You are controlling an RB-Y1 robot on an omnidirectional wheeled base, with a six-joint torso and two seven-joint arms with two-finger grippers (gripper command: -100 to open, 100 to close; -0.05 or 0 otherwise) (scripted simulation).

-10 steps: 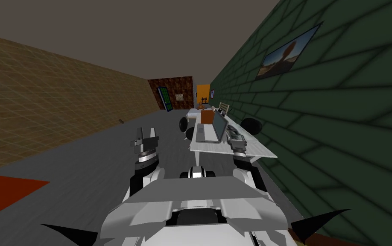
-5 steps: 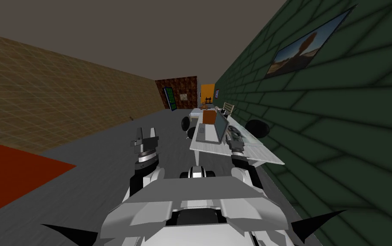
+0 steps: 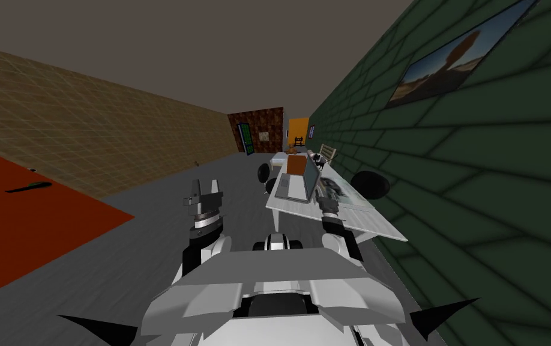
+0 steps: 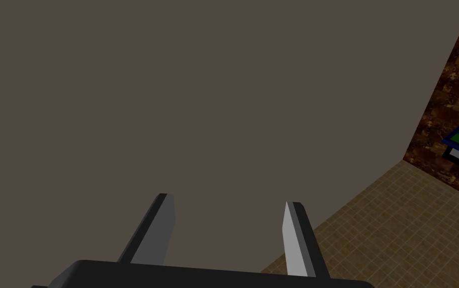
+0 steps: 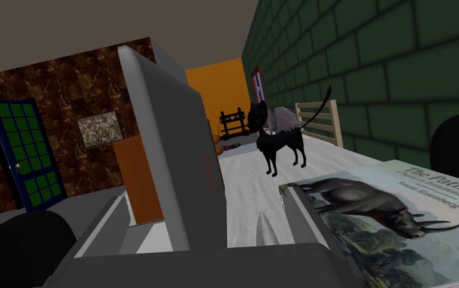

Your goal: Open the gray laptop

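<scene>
The gray laptop sits on the white counter that runs along the green brick wall. It is already open, with its lid standing about upright over the keyboard half. The right gripper is over the counter just beside the lid, between the laptop and a book whose cover shows a horned animal. Whether this gripper is open or closed I cannot tell.

Past the laptop stands an orange-brown box — its inside is hidden, so what it holds cannot be told. Farther along the counter a black cat figure with grey wings stands upright. Near it a pale slatted rack stands by the wall, and I cannot tell whether anything is in it. A black chair sits between the counter and the wall.

The left gripper is held up over the grey floor, well apart from the counter. Its fingers stand apart.
</scene>
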